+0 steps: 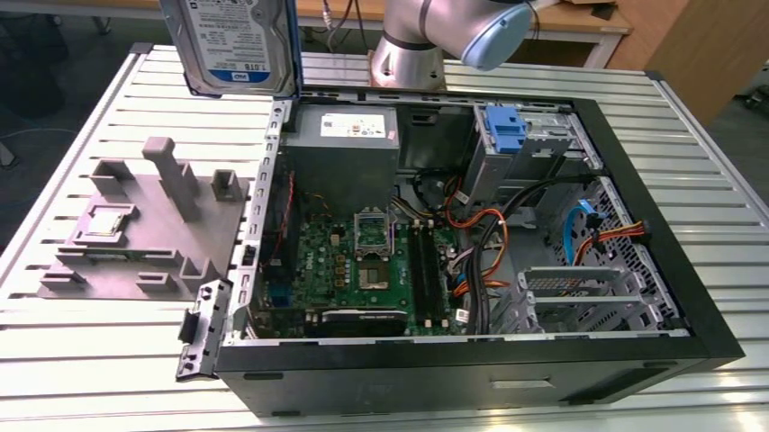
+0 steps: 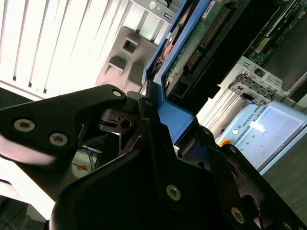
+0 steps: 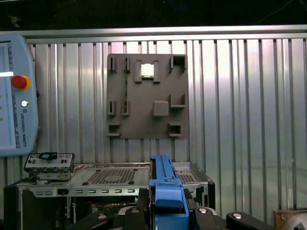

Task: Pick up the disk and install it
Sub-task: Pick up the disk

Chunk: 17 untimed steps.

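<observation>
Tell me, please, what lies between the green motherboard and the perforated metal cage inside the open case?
Orange and black cables run between the motherboard and the cage, as the exterior view shows.

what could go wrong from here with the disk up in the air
1. The claw grips the disk in mid-air by its blue bracket; a slip could drop it.
2. Orange and black cables lie loose inside the open case and might snag it.
</observation>
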### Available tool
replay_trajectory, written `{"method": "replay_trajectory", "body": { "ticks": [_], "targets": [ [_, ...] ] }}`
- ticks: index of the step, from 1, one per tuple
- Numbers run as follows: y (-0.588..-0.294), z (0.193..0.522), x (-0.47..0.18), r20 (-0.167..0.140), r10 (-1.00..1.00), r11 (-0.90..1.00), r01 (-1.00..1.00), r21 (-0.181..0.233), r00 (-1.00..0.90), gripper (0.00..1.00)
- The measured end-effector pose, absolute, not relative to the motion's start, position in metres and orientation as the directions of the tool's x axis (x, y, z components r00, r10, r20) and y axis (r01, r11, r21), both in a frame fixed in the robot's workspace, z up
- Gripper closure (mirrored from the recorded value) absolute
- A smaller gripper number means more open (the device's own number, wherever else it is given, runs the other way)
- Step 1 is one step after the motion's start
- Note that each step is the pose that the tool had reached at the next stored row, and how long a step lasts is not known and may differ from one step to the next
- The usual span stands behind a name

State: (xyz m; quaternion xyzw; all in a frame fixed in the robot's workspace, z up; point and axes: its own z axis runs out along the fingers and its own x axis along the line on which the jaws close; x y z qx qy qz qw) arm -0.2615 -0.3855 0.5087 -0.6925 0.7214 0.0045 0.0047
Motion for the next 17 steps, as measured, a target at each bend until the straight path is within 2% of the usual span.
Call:
{"method": "replay_trajectory", "body": {
  "ticks": [17],
  "targets": [
    [-0.394, 0.507, -0.249, -0.013, -0.999, 0.041, -0.999, 0.000, -0.041, 0.63]
  ]
}}
